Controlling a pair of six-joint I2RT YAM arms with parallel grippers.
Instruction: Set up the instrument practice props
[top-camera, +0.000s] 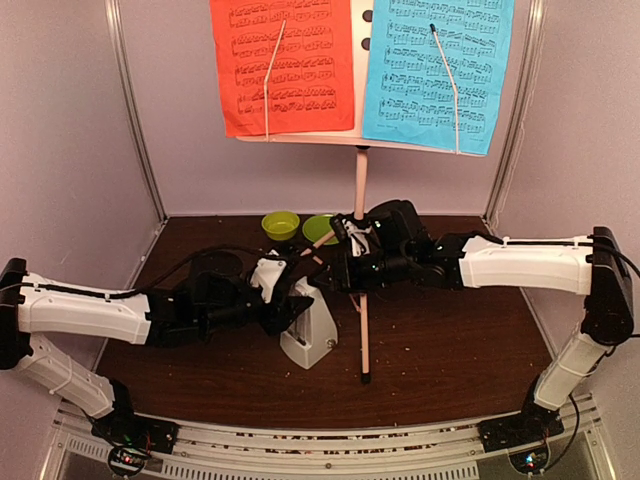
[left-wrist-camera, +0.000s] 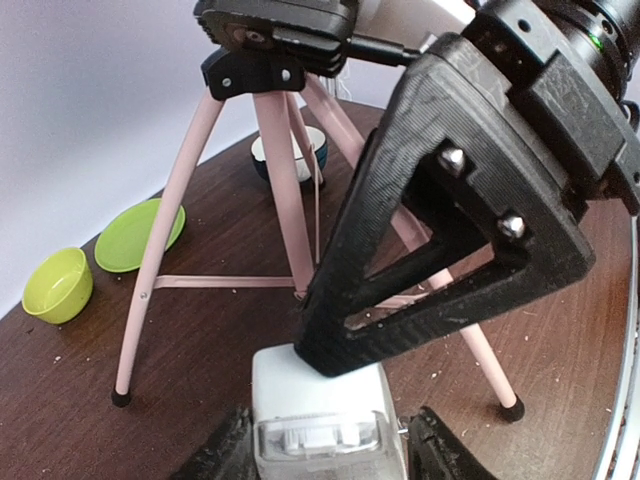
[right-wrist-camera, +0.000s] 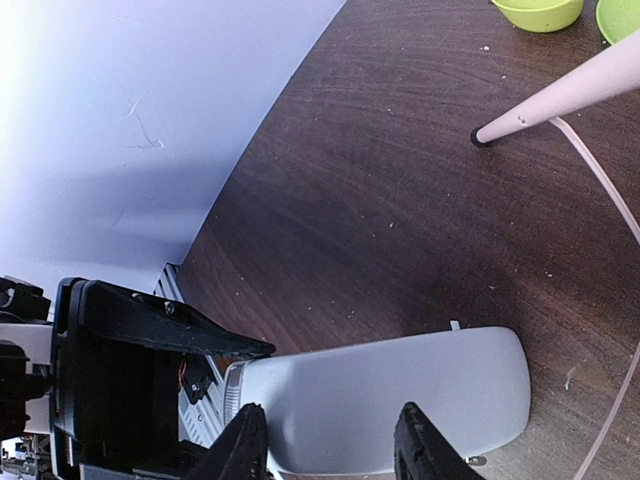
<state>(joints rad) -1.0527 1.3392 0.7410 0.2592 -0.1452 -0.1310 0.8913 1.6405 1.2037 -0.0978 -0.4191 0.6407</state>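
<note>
The pale pink music stand stands mid-table with a red page and a cyan page on its desk. In front of its legs stands the white metronome. My left gripper is open around the metronome's top, one finger on each side and a thin gap on the right. My right gripper reaches in from the right, and one of its fingers rests its tip on the metronome's top. In the right wrist view its open jaws hover over the white face.
A lime-green bowl and a lime-green dish lie behind the stand. A small white-and-dark bowl sits beyond the legs. A stand foot rests on the dark wooden table. Pale walls close in the left, right and back.
</note>
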